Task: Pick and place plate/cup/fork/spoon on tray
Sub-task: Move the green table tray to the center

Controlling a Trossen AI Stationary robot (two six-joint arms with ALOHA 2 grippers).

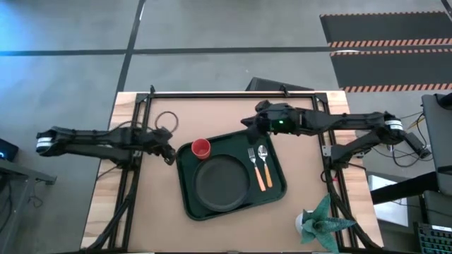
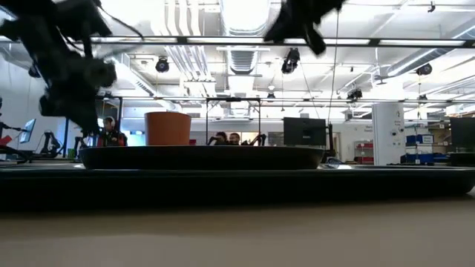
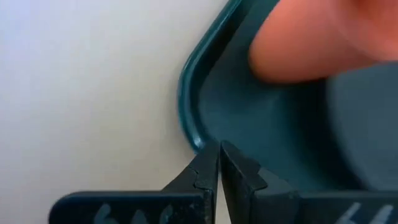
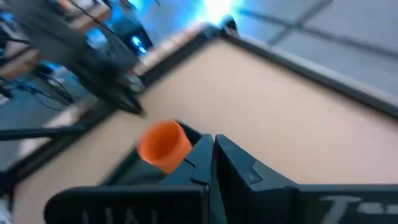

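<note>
- Left gripper point(image 1: 169, 154), fingers pressed together, sits at the tray's point(image 1: 185, 200) left corner.
- Small red cup point(image 1: 201, 147) stands in that tray corner.
- Round dark plate point(image 1: 221, 183) fills the green tray's middle.
- Orange-handled fork point(image 1: 255, 168) and spoon point(image 1: 264, 164) lie side by side, right.
- Right gripper point(image 1: 248, 121), fingers together, hovers past the tray's far edge.

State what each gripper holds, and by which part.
Nothing. The left gripper is shut and empty at the tray corner; the right gripper is shut and empty too.
</note>
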